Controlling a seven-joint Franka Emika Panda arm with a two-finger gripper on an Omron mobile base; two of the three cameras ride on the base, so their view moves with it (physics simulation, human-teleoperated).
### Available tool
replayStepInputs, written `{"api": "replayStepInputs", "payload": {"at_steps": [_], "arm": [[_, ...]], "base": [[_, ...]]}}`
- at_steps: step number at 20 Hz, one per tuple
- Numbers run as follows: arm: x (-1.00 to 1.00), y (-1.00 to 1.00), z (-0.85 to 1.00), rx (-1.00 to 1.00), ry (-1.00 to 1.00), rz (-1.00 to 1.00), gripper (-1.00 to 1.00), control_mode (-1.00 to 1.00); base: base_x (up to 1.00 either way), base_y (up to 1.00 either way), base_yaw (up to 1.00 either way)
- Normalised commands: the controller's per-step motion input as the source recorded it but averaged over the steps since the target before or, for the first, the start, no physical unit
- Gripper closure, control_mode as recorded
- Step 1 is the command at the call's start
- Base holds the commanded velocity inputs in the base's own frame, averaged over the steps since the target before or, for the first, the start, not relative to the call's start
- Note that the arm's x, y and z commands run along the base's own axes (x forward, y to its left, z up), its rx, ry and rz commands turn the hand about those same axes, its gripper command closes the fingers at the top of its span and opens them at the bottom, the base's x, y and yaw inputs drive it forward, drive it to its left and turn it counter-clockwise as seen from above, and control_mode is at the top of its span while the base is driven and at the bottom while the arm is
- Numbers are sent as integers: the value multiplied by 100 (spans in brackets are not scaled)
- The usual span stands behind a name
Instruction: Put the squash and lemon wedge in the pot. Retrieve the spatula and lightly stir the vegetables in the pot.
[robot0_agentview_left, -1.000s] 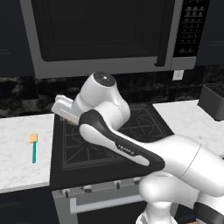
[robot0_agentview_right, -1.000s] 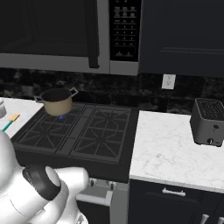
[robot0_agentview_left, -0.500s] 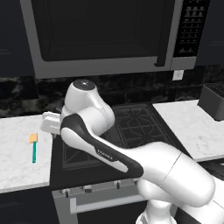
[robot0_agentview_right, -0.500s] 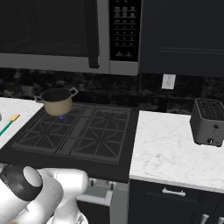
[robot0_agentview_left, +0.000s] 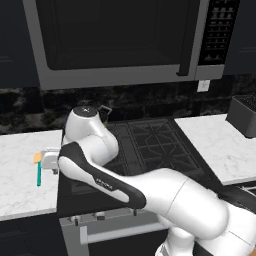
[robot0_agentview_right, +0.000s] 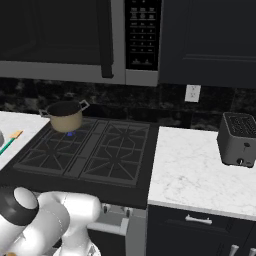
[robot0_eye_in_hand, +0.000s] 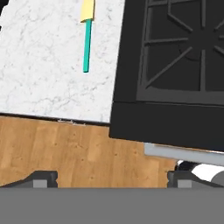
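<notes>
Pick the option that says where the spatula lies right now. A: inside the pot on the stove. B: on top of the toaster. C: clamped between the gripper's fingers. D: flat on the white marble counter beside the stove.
D: the spatula lies flat on the white marble counter beside the stove, apart from the open gripper.

Hidden and cropped bits

The spatula's (robot0_agentview_left: 38, 171) blade is in view at left; the hand view's top edge crops it; the pot's (robot0_agentview_right: 65, 116) contents are indiscernible.
</notes>
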Motion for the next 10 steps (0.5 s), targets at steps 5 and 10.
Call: {"api": "replayStepInputs", "payload": {"at_steps": [5, 10], "arm": [[30, 54, -20, -12, 0, 0, -100, -100], [25, 38, -29, -11, 0, 0, -100, -100]], "base": [[0, 0, 0], [0, 0, 0]]}}
